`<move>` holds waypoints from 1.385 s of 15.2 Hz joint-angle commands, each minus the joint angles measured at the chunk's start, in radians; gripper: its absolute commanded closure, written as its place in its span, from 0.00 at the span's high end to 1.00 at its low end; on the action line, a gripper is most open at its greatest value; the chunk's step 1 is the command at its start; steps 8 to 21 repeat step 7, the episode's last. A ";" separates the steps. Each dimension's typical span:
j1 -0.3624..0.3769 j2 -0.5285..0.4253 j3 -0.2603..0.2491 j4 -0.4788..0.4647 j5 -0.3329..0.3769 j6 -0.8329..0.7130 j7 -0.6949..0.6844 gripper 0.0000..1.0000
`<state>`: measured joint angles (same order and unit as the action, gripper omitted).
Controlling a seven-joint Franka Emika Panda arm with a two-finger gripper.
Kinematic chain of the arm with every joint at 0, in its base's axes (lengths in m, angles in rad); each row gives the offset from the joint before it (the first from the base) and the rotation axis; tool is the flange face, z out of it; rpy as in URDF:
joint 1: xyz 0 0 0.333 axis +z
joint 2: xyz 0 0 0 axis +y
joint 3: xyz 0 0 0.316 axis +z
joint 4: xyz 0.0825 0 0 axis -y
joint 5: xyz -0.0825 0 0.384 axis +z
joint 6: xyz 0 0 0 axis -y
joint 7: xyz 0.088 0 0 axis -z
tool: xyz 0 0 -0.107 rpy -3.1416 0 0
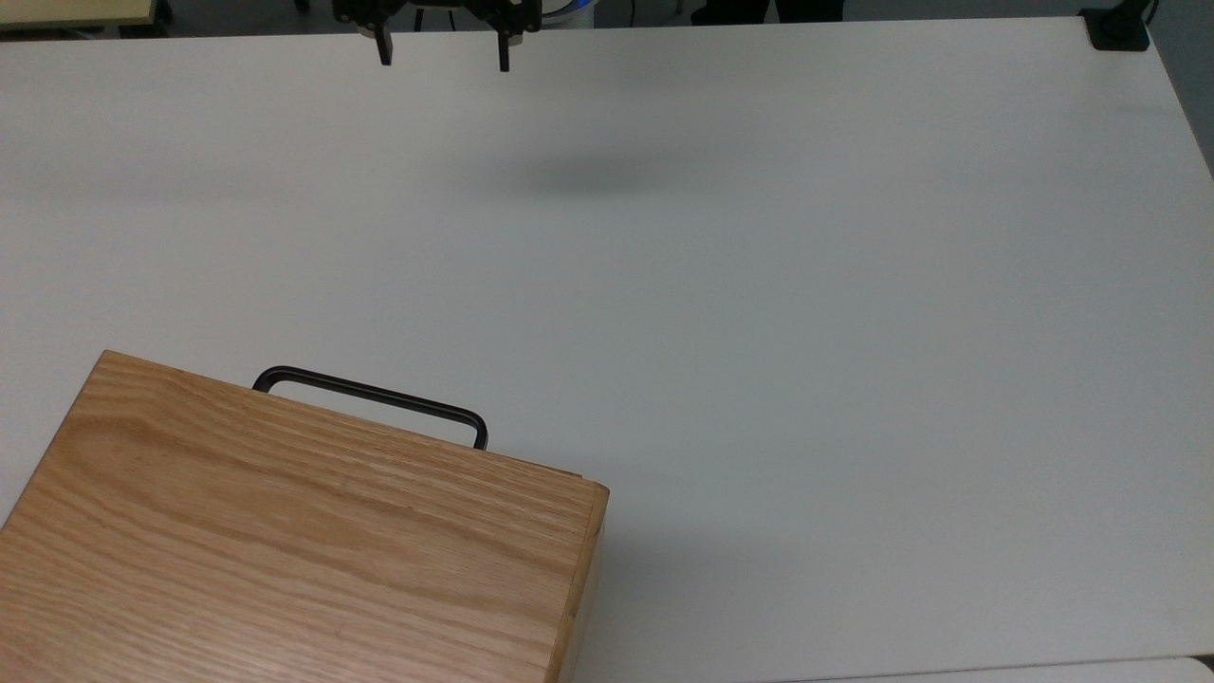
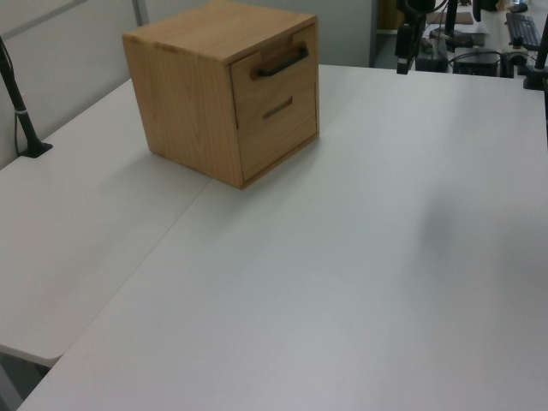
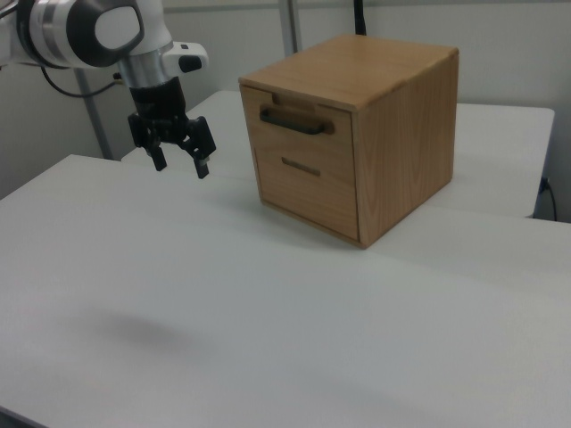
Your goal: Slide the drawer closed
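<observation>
- Drawer (image 3: 302, 134) sits in the upper part of the oak cabinet (image 3: 393, 134), its front panel flush with the cabinet face in the right view; you see its black bar handle (image 1: 375, 403) jutting past the cabinet's top edge in the top view, and a second front with a slim pull (image 2: 276, 109) below it in the left view
- your cabinet stands on a plain white worktop (image 1: 759, 332), at the top view's lower left corner; a seam in the left view splits the worktop into two slabs, and the cabinet rests across it
- your tool (image 3: 178, 163) hangs above the worktop, well apart from the drawer, its two fingers spread wide with nothing between them; in the top view it sits at the upper edge (image 1: 443, 52), with a soft shadow on the worktop below it
- around you: a black clamp (image 1: 1119, 28) at the worktop's far corner in the top view; a dark post (image 2: 17, 103) at the left view's left; pale partition walls behind
</observation>
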<state>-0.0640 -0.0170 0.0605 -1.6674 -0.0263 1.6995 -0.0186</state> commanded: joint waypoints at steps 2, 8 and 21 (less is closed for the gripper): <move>-0.011 -0.021 -0.031 0.000 0.105 0.048 -0.003 1.00; -0.010 -0.021 -0.031 0.002 0.101 0.054 -0.011 1.00; -0.010 -0.021 -0.031 0.002 0.101 0.054 -0.011 1.00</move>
